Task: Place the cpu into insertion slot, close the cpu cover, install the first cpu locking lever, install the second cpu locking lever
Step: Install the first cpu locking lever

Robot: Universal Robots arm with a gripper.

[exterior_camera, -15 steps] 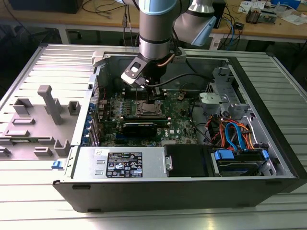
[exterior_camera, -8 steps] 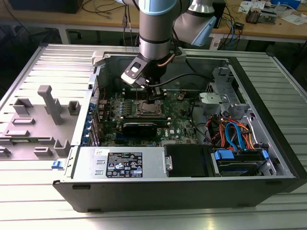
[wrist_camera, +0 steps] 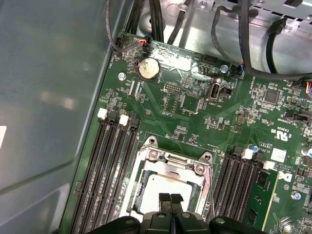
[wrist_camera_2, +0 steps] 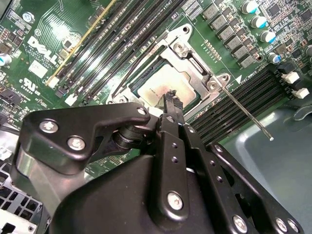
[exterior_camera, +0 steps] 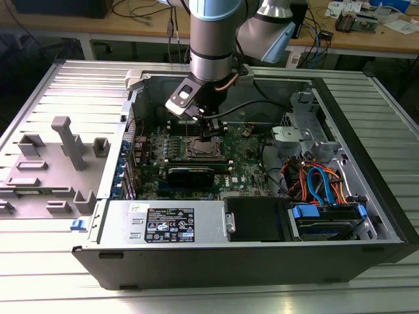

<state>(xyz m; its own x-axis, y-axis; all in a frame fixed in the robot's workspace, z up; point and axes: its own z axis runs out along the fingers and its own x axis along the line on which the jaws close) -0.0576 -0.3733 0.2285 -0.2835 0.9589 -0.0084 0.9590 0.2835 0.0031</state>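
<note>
An open computer case [exterior_camera: 275, 258] is seen lying on its side on a ribbed metal desk [exterior_camera: 52, 288], with the green board [exterior_camera: 245, 171] exposed inside it. The arm is reached down into the case, and the tool [exterior_camera: 211, 131] is held just above the insertion slot [exterior_camera: 198, 148] near the board's middle. In both wrist views the tool's [wrist_camera_2: 170, 97] fingers are seen pressed together with nothing pinched between them, and their tips [wrist_camera: 165, 199] are poised directly over the cpu [wrist_camera: 156, 187]. The cpu [wrist_camera_2: 161, 84] is seated flat in the slot, its dull silver top being shown through the window of the cpu cover [wrist_camera_2: 187, 54]. The cpu cover [wrist_camera: 168, 164] is laid down flat around the chip, and its frame is bordered by screws at the corners. In the second wrist view a thin metal lever rod [wrist_camera_2: 246, 113] is seen projecting from one corner of the socket, out across the black memory slots [wrist_camera_2: 234, 105] toward the grey case floor; it is not latched. Further rows of memory slots [wrist_camera: 105, 165] are flanked on either side of the socket in the first wrist view, and a round coin battery [wrist_camera: 148, 69] is mounted farther along the board. A grey moulded fixture [exterior_camera: 65, 147] is set on the desk at the exterior view's left.
</note>
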